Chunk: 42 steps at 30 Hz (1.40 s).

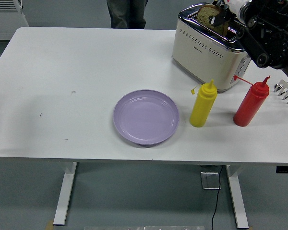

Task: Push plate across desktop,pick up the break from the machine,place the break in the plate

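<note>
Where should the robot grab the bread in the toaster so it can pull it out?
Likely by the top part of the bread, the only bit poking above the toaster slot. Come straight down from above and pinch its two flat faces, since the rest sits hidden in the slot. The right hand is already up there at the slice.

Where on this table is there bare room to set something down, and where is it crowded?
The widest free patch is the left half of the table, from its left edge to the purple plate. The far strip between plate and toaster is also bare. The right side is crowded: yellow bottle, red bottle, and the right hand on the bread.
</note>
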### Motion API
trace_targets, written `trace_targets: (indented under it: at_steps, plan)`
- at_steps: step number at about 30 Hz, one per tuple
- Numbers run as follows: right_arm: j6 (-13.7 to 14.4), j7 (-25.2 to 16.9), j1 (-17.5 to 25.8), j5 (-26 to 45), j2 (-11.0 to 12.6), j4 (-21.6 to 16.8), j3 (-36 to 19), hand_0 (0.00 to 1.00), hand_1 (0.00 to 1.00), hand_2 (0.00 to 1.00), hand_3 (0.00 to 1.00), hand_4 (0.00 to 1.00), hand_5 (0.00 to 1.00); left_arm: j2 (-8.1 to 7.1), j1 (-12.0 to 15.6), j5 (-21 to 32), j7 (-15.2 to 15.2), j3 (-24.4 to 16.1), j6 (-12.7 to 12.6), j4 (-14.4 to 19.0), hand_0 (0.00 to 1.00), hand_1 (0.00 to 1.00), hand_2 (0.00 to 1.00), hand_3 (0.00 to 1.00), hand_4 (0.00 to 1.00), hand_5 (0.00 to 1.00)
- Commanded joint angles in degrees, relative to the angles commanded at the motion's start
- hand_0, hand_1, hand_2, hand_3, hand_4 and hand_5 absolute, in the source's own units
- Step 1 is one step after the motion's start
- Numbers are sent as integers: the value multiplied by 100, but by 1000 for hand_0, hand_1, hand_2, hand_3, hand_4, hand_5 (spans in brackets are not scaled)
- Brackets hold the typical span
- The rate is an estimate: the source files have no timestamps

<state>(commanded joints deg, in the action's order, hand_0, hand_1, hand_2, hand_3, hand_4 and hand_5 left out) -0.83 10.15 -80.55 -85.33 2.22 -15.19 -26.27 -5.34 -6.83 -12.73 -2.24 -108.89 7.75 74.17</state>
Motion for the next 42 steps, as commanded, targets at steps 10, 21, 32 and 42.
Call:
trace_targets:
  at_steps: [10, 21, 32, 42]
  plan:
    - [92, 15, -8, -175, 78, -98, -50, 285, 345, 398, 498, 406, 10, -3, 19, 2, 2, -2, 1, -1, 829, 823, 864, 828, 657, 998]
    - [159, -4, -233, -473, 505, -534, -474, 288, 340, 395, 491, 392, 3, -19, 51, 3, 1, -9, 3, 5, 829, 823, 864, 827, 657, 998]
    - [170, 27, -350, -497, 1138, -1655, -1233, 297, 338, 392, 486, 353, 2, -30, 63, 2, 1, -45, 1, 7, 829, 823, 864, 828, 657, 998]
    - [-253, 252, -301, -161, 1606, -3712, -1523, 295, 335, 390, 486, 357, 2, -4, 111, -10, -2, -93, -1, 15, 829, 823, 864, 827, 657, 998]
